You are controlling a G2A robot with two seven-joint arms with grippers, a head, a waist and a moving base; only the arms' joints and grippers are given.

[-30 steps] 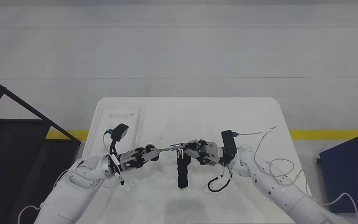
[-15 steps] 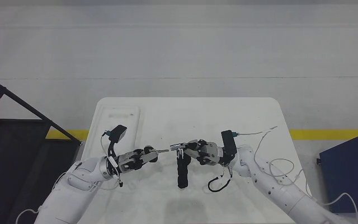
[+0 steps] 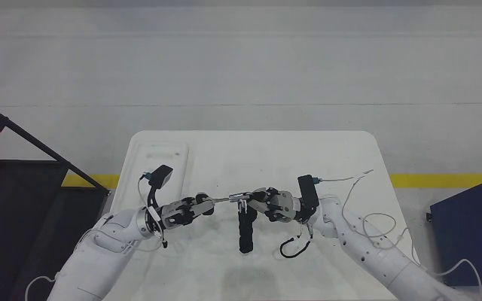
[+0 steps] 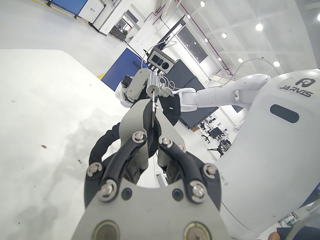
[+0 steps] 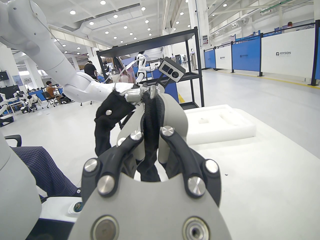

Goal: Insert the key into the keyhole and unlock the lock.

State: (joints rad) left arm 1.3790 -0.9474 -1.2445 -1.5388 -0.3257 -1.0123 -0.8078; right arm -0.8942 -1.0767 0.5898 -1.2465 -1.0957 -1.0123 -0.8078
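left wrist view | left fingers (image 4: 132,119) pinch the key (image 4: 153,103), blade tip at the keyhole (image 4: 152,91) | right fingers (image 5: 172,111) clamp the lock (image 5: 133,95) above the counter (image 3: 316,150), apparently steadying it for insertion

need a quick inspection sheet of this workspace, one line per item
surface: white table, in good light.
job's things: key with its tip at the keyhole of the lock, depth cannot be told; the lock's black sleeved loop hangs below it.
clutter: white foam tray at the far left corner; small dark specks on the top.
end effectors: left end effector shut on the key; right end effector shut on the lock.
cables: white cable lying by the right arm; thin black cable looped under the right wrist.
surroundings: grey floor with a yellow line; black shelf cart; blue partitions.
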